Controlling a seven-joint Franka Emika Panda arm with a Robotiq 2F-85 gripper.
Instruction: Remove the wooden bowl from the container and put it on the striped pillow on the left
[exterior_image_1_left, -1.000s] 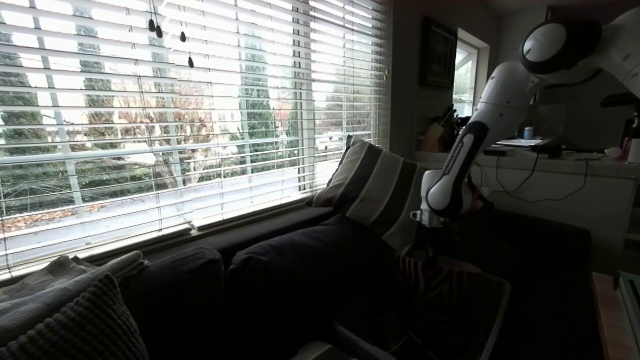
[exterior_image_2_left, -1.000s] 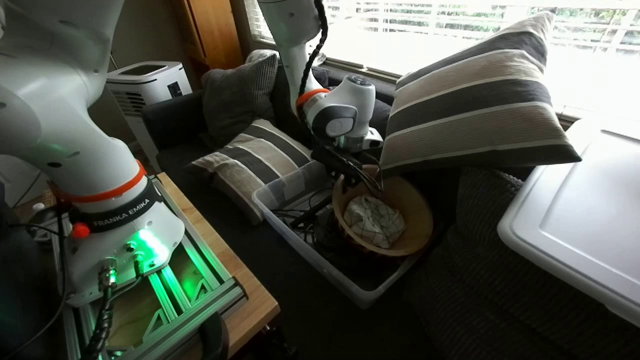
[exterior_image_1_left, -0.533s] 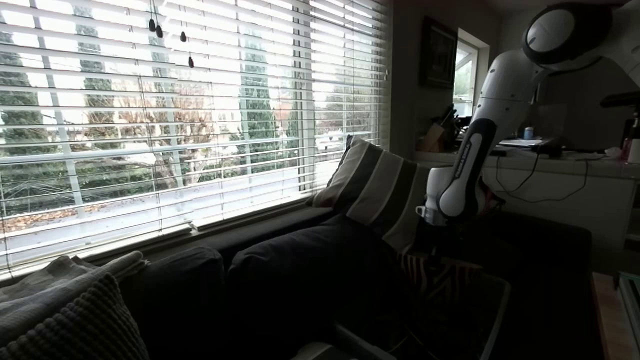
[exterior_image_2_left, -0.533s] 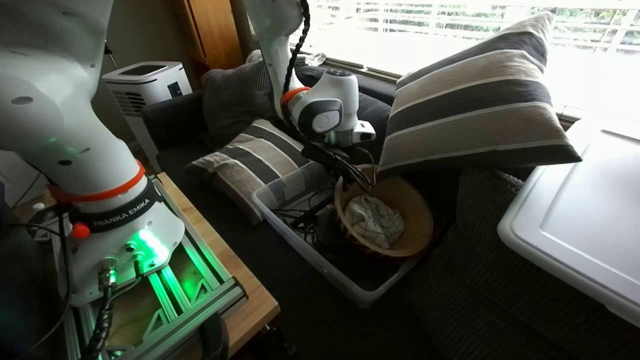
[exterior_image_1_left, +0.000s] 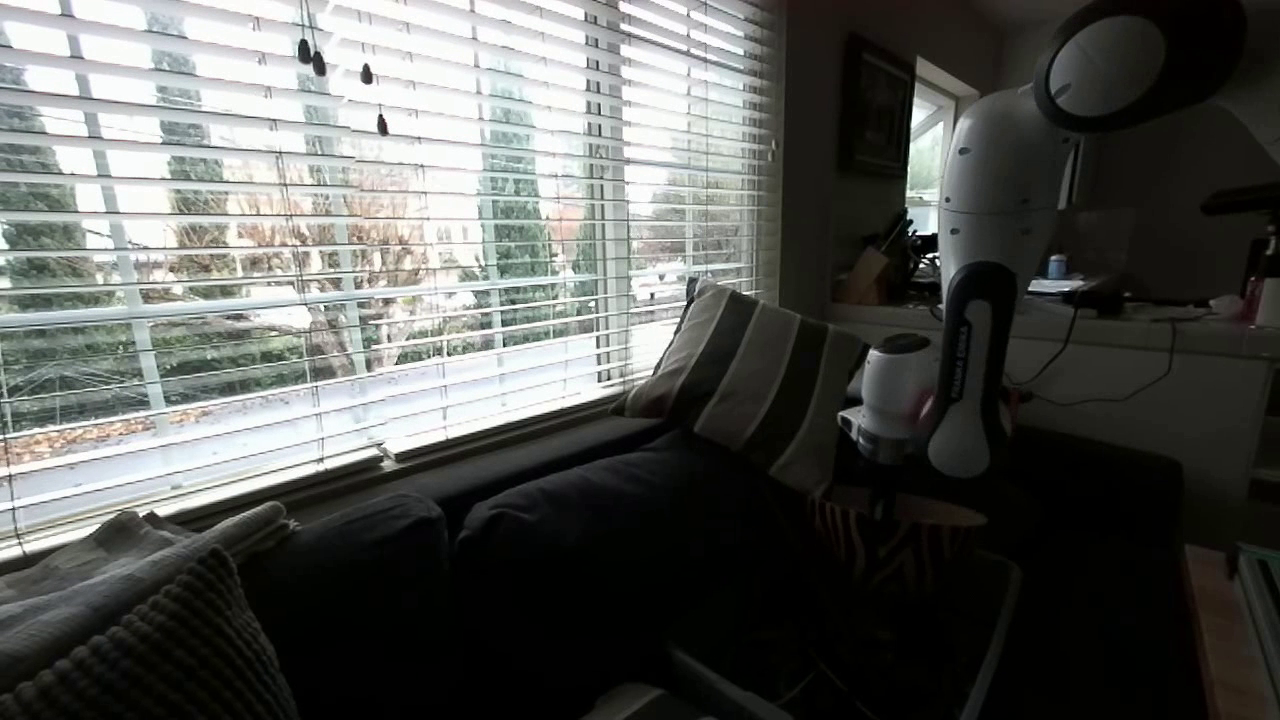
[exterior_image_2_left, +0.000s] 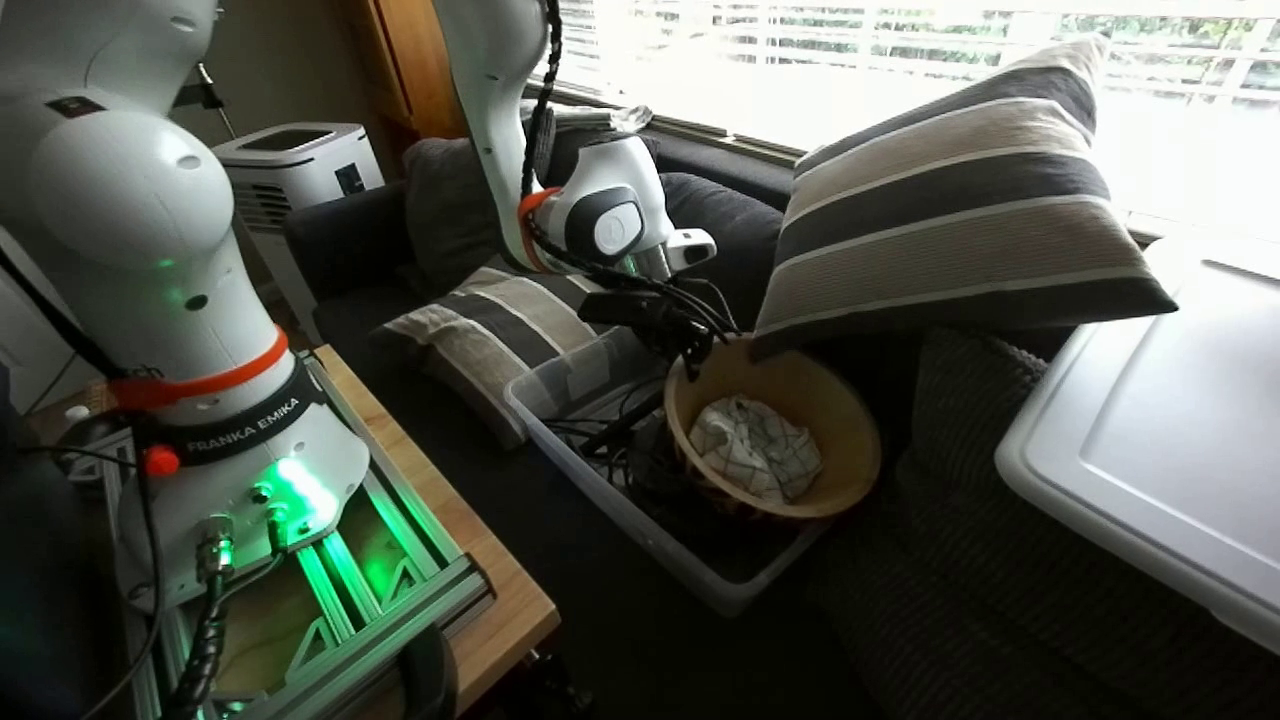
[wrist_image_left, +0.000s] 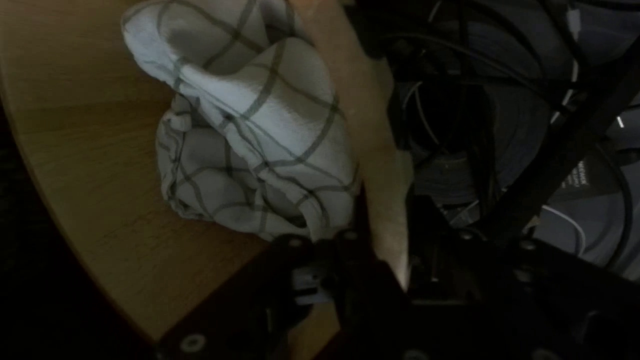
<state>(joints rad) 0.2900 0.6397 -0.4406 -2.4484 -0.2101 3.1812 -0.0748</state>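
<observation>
While in or over the container (exterior_image_2_left: 735, 592) (unclear which) — wooden bowl (exterior_image_2_left: 842, 432), rim tight between fingers (wrist_image_left: 361, 270).

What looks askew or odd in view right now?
The wooden bowl looks tilted, its rim slanting rather than level, with a crumpled checked cloth inside that the task never mentions. Cables lie tangled in the container. I see no spill.
</observation>
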